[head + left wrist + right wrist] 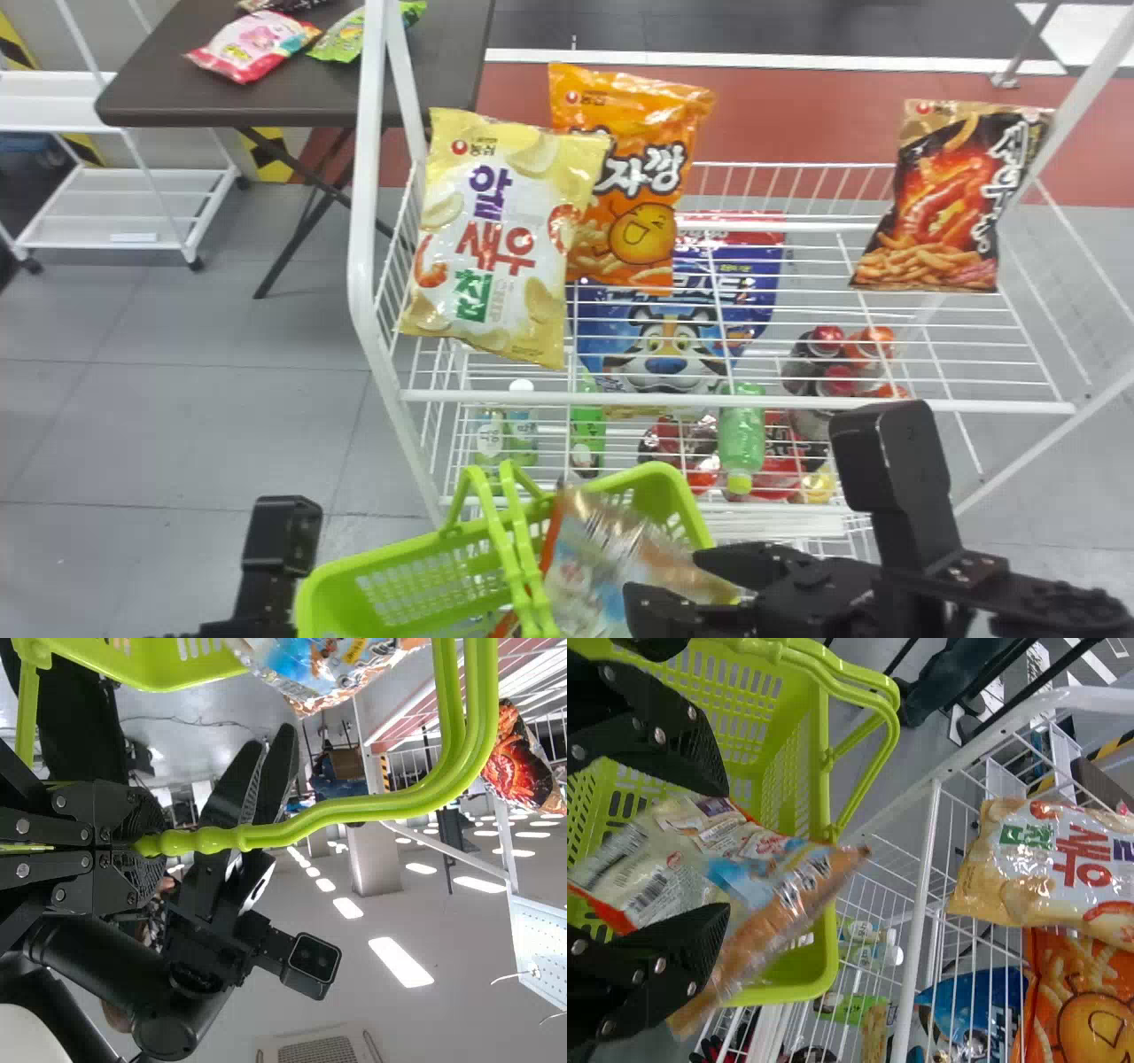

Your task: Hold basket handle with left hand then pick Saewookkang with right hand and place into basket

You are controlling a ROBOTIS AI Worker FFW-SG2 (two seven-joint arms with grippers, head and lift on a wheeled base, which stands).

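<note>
Part of my left gripper shows at the lower left in the head view. In the left wrist view my left gripper is shut on the green basket handle. My right gripper is over the right part of the green basket. In the right wrist view my right gripper has its fingers wide apart. A tilted orange-and-silver snack bag is at the basket opening. The bag lies partly behind the lower finger, with one end over the basket rim; contact with the fingers is unclear.
Beyond the basket, a white wire rack holds a yellow chip bag, an orange bag and a black-and-red bag. Bottles and a blue bag sit lower. A dark table stands back left.
</note>
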